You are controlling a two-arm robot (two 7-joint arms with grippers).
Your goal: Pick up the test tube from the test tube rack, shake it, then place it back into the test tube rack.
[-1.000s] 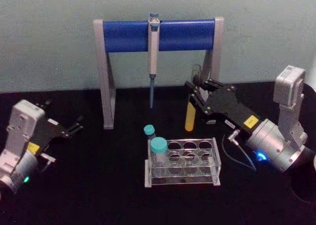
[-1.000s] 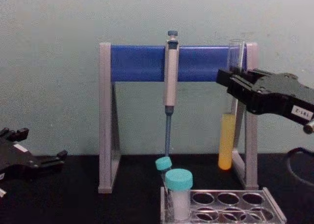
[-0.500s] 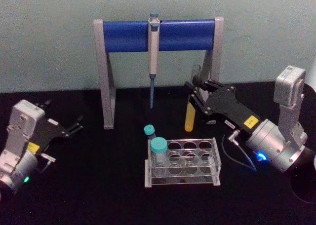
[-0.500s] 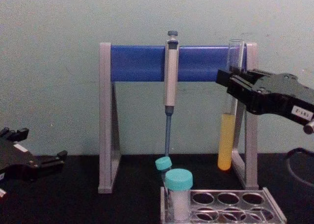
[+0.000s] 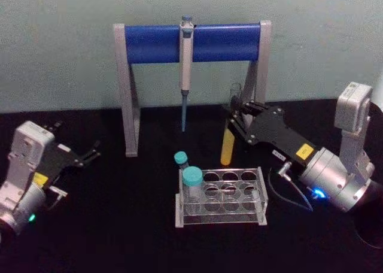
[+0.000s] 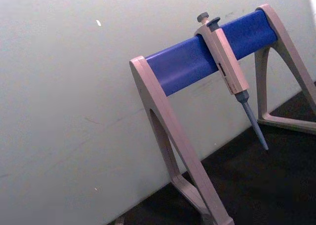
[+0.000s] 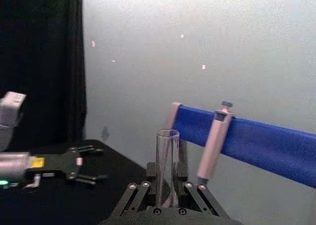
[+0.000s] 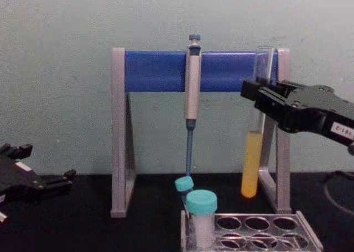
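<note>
My right gripper [image 5: 238, 111] is clamped on the tall clear glass test tube with yellow liquid in its lower part [image 5: 227, 148], gripping it above the liquid. The tube hangs clear of the table, tilted a little, with its round bottom leaning toward my left. In the chest view the gripper [image 8: 258, 92] covers a band of the tube [image 8: 250, 161], and the bare glass above it shows in front of the stand's blue bar. In the right wrist view the open mouth of the tube [image 7: 167, 158] stands up between my fingers [image 7: 148, 183], which hide everything below.

The tube's bottom is near the back of the low clear plastic test tube rack with round holes [image 5: 221, 220], above it and not in any hole. The chest view cuts off the front of the rack [image 8: 310, 232]. At its left end stands a short white tube with a teal cap [image 5: 192, 183], and just behind that a thin teal-capped tube [image 5: 181, 159] whose foot I cannot place.

Farther back is the grey-legged stand with a blue bar [image 5: 155, 44], with a grey pipette [image 5: 187, 57] hanging on it.

My left gripper [image 5: 90, 152] hovers well to the left over the black table [image 5: 119, 225], fingers spread, holding nothing.
</note>
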